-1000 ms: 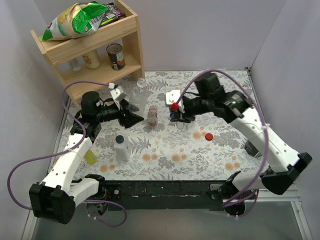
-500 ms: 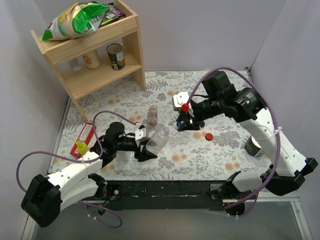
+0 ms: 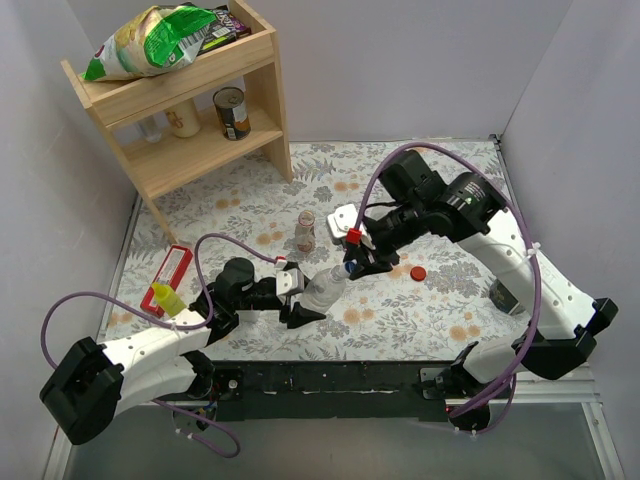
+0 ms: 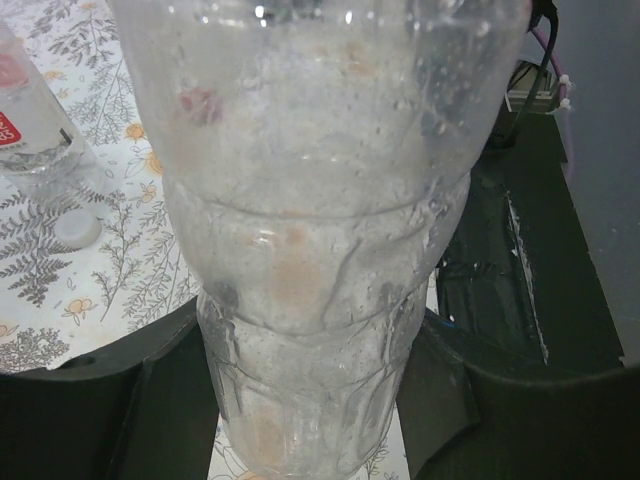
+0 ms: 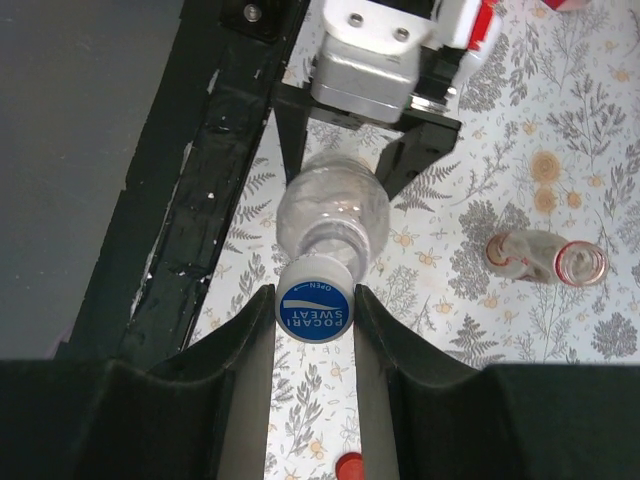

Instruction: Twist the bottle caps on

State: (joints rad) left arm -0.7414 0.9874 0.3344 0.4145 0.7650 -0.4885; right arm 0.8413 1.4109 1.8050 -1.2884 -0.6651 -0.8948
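My left gripper (image 3: 303, 302) is shut on the base of a clear plastic bottle (image 3: 323, 289) and holds it tilted, neck toward the right arm. The bottle fills the left wrist view (image 4: 320, 250). My right gripper (image 3: 349, 268) is shut on a blue cap (image 5: 315, 312), which sits against the bottle's neck (image 5: 330, 215). A red cap (image 3: 417, 272) lies on the cloth and shows in the right wrist view (image 5: 348, 466). One small open bottle with a red-and-white label stands mid-table, also in the right wrist view (image 5: 545, 258).
A wooden shelf (image 3: 200, 110) with a can and snack bags stands back left. A yellow bottle (image 3: 166, 299) and a red flat item (image 3: 176, 267) lie at the left. A dark can (image 3: 503, 294) sits under the right arm. The black rail (image 3: 330, 378) runs along the near edge.
My left arm has brought the clear bottle forward and tilted its neck to the right. My right gripper has moved toward the near edge, bringing the blue cap to the neck.
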